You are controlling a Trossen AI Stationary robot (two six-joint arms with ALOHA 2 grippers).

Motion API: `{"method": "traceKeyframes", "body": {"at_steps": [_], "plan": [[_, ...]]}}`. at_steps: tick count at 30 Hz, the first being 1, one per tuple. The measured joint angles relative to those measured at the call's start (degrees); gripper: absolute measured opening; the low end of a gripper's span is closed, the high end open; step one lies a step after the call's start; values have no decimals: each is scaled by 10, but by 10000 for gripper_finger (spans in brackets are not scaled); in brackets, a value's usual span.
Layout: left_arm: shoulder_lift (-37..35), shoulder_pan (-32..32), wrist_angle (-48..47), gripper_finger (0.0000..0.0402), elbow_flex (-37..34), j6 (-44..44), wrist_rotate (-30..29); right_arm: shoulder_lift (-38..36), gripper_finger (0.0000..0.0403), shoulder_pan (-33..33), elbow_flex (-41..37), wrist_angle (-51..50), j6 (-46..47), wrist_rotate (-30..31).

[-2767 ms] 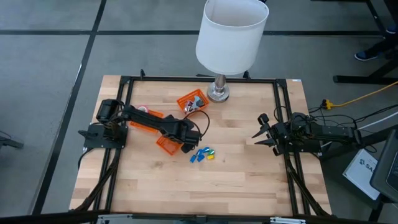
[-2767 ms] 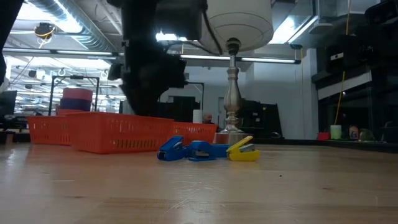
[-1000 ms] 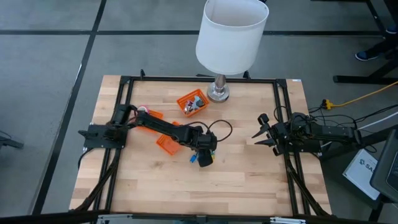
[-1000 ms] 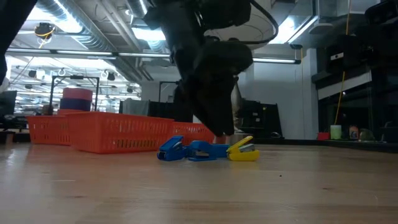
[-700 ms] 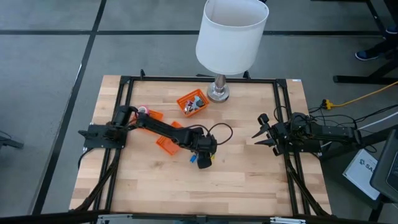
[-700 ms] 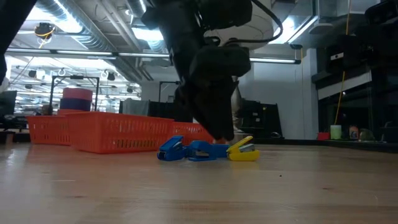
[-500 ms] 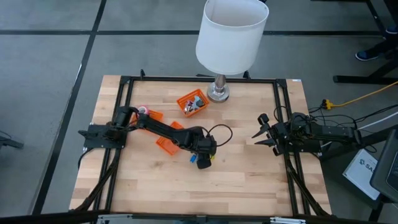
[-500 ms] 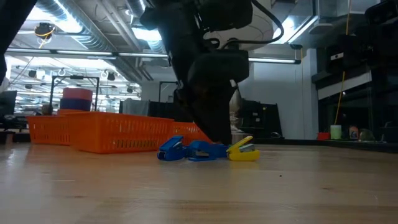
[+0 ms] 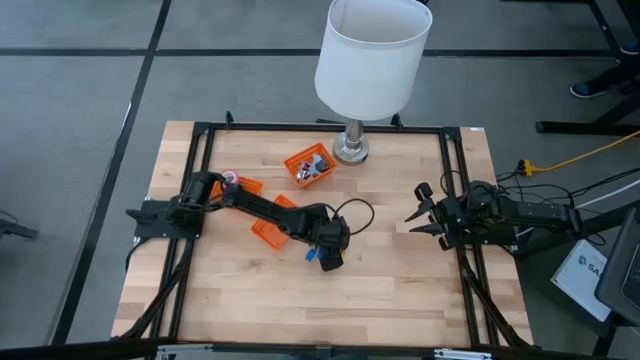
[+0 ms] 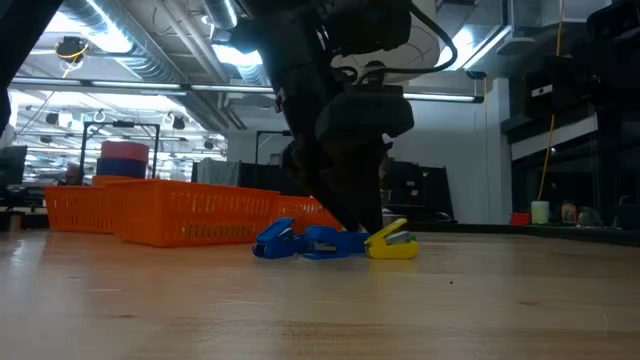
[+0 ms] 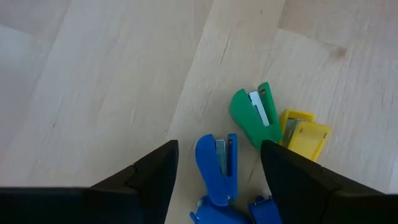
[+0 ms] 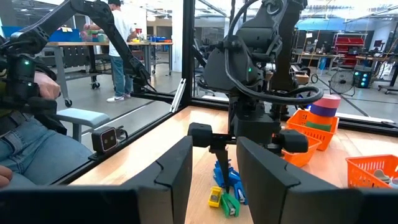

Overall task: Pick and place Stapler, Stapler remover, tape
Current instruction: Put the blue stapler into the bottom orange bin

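Since the earlier frames, the left gripper (image 9: 329,257) has been carried from the orange basket (image 9: 268,230) at the table's 9 o'clock side to the cluster of small staplers (image 10: 333,241) near centre, and lowered over it. Jaws are seen spread wide, nothing held. In the left wrist view, a blue stapler (image 11: 217,167) lies between the fingers (image 11: 152,174), its long axis running roughly along the approach line, parallel to the finger faces; a green stapler (image 11: 252,114) and yellow stapler (image 11: 303,134) lie just beyond, toward 1 o'clock from the blue one. The right gripper (image 9: 418,215) waits at the 3 o'clock edge, jaws parted and empty, well apart from the cluster; the left arm is judged nearer.
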Motion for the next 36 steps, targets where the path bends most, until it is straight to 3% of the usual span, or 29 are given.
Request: {"method": "traceKeyframes", "body": {"at_steps": [6,24,36], "plan": [[-2,-1,-14,224,-3,35,23,0,129,0,0,0,0,0],[-20,0,-40,224,11,36,-7,0,129,0,0,0,0,0],[15,-1,-35,220,12,36,-6,0,129,0,0,0,0,0]]}}
